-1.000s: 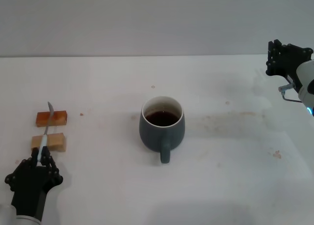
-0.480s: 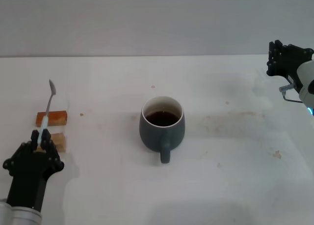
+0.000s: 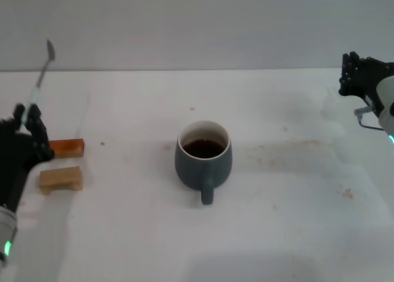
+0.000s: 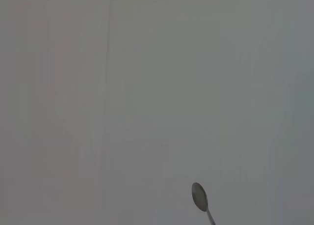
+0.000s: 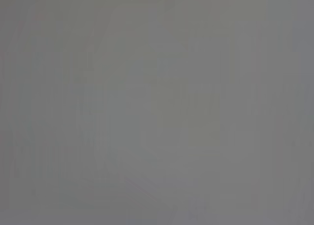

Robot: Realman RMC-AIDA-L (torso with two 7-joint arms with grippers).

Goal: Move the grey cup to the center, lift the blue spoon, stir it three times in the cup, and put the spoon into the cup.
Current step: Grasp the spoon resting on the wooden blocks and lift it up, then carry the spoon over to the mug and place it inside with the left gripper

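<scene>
Gripping the blue spoon (image 3: 40, 79) aloft, left gripper (image 3: 28, 123); grey cup (image 3: 204, 155) centered

a bare lab-style test bench: plain white tabletop (image 3: 277, 233), blank grey wall (image 3: 197, 23), staged wooden blocks (image 3: 60, 178)

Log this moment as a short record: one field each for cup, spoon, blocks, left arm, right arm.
cup: grey cup mid-table, dark liquid inside, handle toward the robot
spoon: blue spoon held off the table, bowl up
blocks: two wooden blocks on the table's left, nothing on them
left arm: left gripper shut on the spoon's handle
right arm: right gripper parked at far right
</scene>
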